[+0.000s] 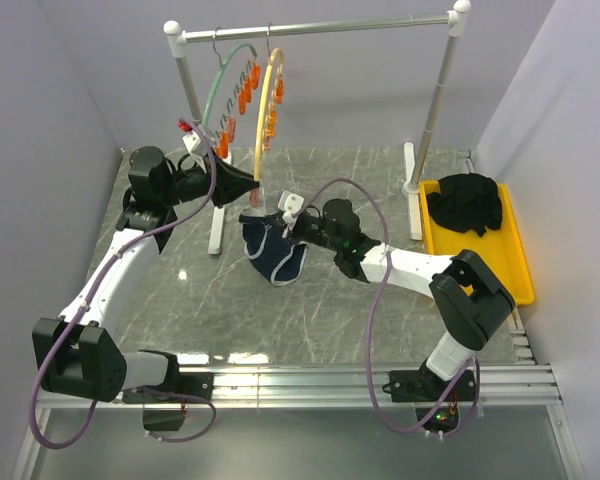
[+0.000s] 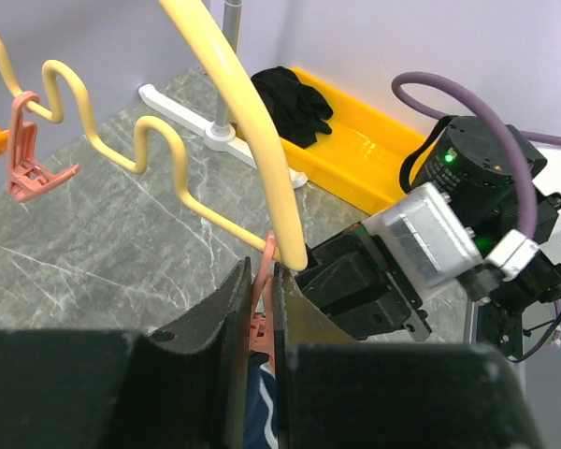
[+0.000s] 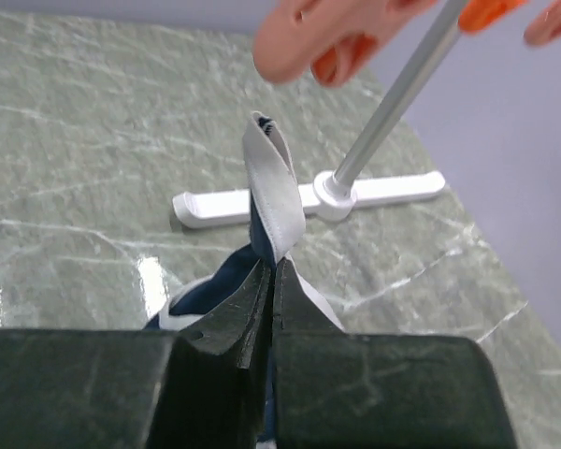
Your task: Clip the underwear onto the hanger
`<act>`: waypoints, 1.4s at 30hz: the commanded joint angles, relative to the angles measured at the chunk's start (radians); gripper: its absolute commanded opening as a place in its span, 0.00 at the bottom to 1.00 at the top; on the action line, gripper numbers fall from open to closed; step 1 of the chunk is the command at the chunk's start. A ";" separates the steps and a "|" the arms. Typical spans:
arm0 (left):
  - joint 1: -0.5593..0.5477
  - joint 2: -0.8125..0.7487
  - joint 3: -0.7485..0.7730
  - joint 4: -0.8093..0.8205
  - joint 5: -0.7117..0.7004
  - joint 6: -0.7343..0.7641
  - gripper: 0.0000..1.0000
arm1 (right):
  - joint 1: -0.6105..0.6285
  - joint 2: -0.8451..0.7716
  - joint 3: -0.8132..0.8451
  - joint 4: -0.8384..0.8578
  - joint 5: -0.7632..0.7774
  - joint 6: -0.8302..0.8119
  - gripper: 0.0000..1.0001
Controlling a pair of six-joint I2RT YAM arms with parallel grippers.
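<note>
- While the right gripper pinches the underwear by its waistband, the white fold stands upright, toward twelve o'clock.
- Seen from above, the clip on the hanger, squeezed by the left gripper, lies at ten o'clock from it.

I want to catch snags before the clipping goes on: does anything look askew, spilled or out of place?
Nothing looks spilled or damaged. Only the underwear looks untidy: its white waistband is folded over on itself where the right pincer pinches it, and the rest hangs crumpled below.
</note>
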 commanded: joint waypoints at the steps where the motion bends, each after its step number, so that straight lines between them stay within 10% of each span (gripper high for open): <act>1: 0.002 -0.004 0.031 0.022 0.001 -0.018 0.00 | -0.008 -0.041 -0.005 0.169 -0.042 -0.001 0.00; 42: 0.002 0.017 0.050 -0.009 0.008 0.006 0.00 | -0.017 -0.090 0.067 0.114 -0.027 0.057 0.00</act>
